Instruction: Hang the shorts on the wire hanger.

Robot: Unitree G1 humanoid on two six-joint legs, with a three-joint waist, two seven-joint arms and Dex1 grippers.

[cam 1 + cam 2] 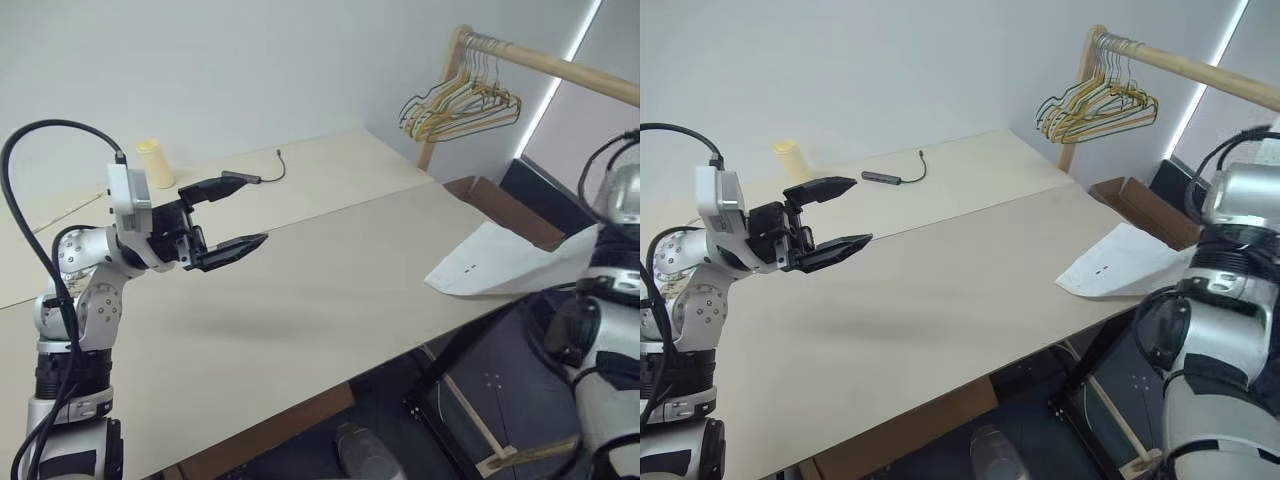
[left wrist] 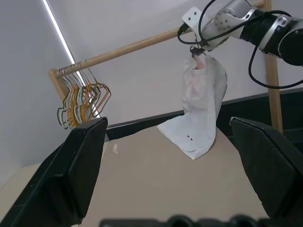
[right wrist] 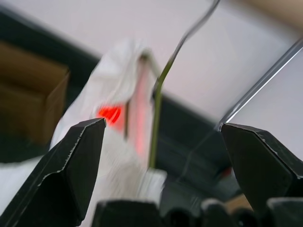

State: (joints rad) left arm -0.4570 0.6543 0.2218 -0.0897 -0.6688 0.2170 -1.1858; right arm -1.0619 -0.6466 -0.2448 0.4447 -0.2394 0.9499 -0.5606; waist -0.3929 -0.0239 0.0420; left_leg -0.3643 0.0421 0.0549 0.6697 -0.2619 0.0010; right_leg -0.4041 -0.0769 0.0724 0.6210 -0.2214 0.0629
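The white shorts (image 2: 203,94) hang down beside my right arm, and their lower part lies on the table's far right corner (image 1: 500,262). In the right wrist view the thin wire hanger (image 3: 165,71) runs up through the shorts (image 3: 104,80), which carry a red mark. My right gripper (image 3: 162,124) is open with its fingers wide on either side of them, touching neither. I cannot tell whether the hook rests on the rail. My left gripper (image 1: 245,212) is open and empty, held level above the table's left part.
The beige table (image 1: 330,290) has a yellow cup (image 1: 155,162) and a dark cable (image 1: 895,178) at its back. A wooden rail (image 1: 560,65) carries several bunched hangers (image 1: 460,105) at the back right. An open cardboard box (image 1: 505,205) stands past the table's right end.
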